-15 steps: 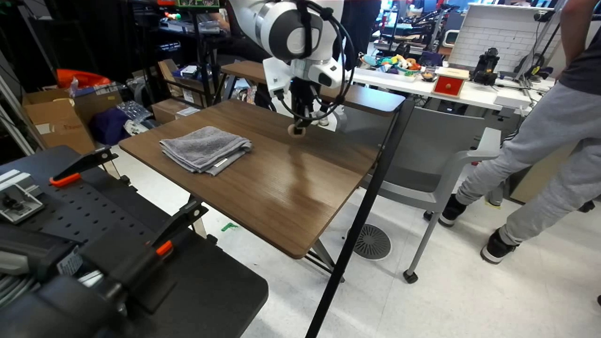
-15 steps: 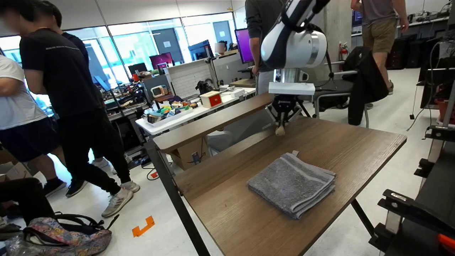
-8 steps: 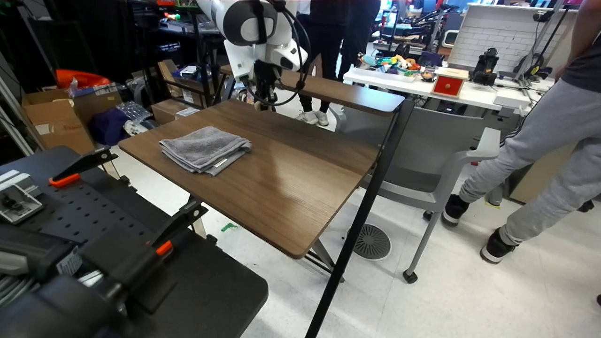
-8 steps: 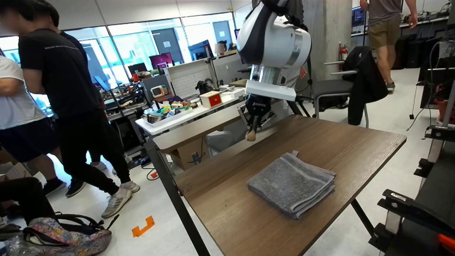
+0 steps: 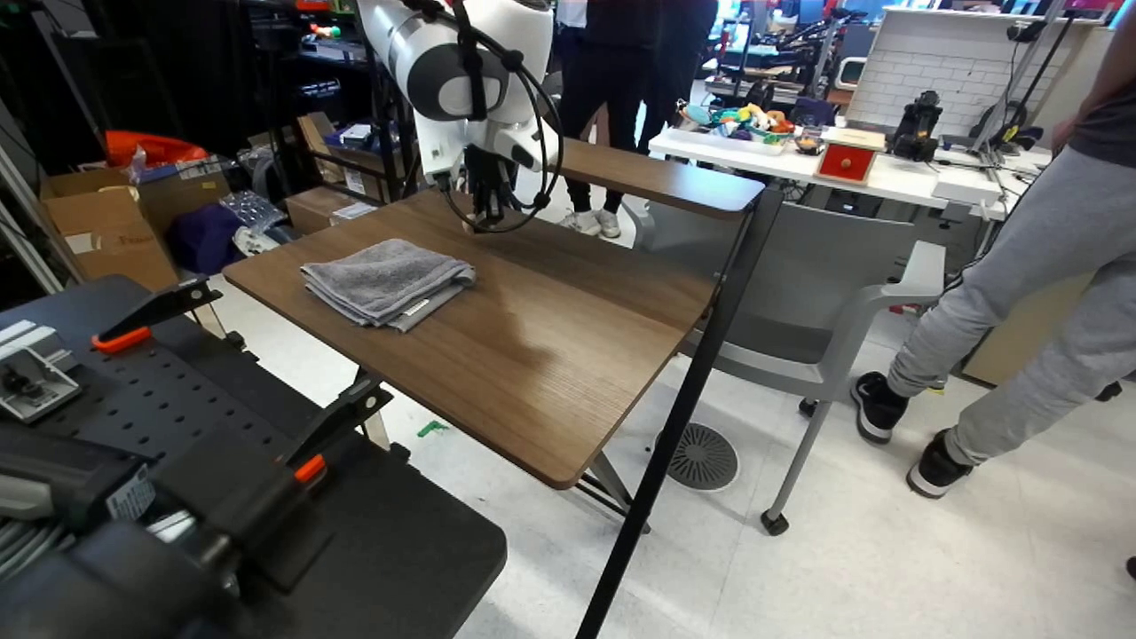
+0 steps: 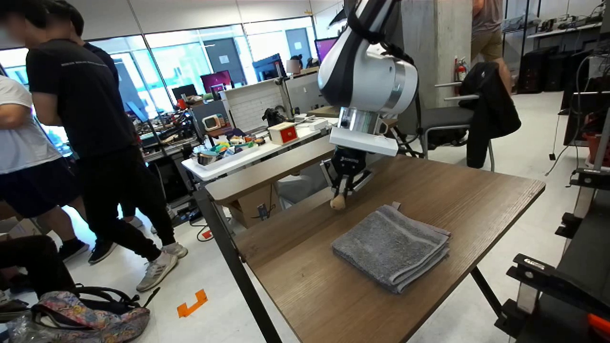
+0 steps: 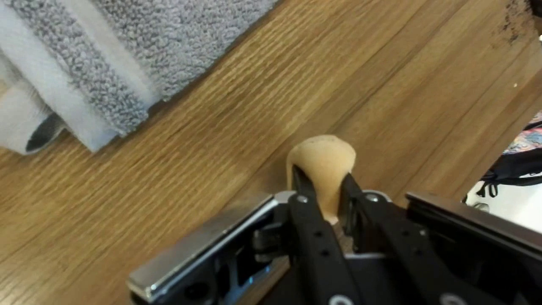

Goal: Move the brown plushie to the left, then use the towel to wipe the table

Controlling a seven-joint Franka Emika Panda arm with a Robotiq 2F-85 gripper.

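The brown plushie (image 7: 327,159) is pinched between the fingers of my gripper (image 7: 322,177), bulging out past the tips in the wrist view. In an exterior view the plushie (image 6: 338,202) hangs at the bottom of the gripper (image 6: 340,191), low over the far part of the table (image 6: 305,290); whether it touches the wood I cannot tell. A folded grey towel (image 5: 388,277) lies flat on the tabletop, apart from the gripper and nearer the front edge. In the wrist view the towel (image 7: 182,38) fills the upper left corner, its label showing.
Behind the table runs a raised brown shelf (image 5: 661,180), close to the arm. A grey chair (image 5: 803,284) stands past the table's end, by a slanted black leg (image 5: 688,390). A black bench with clamps (image 5: 337,422) faces the front edge. People stand around the room.
My gripper has travelled left in both exterior views with the plushie, rising and then coming down closer to the tabletop in the last half second. The towel has stayed put.
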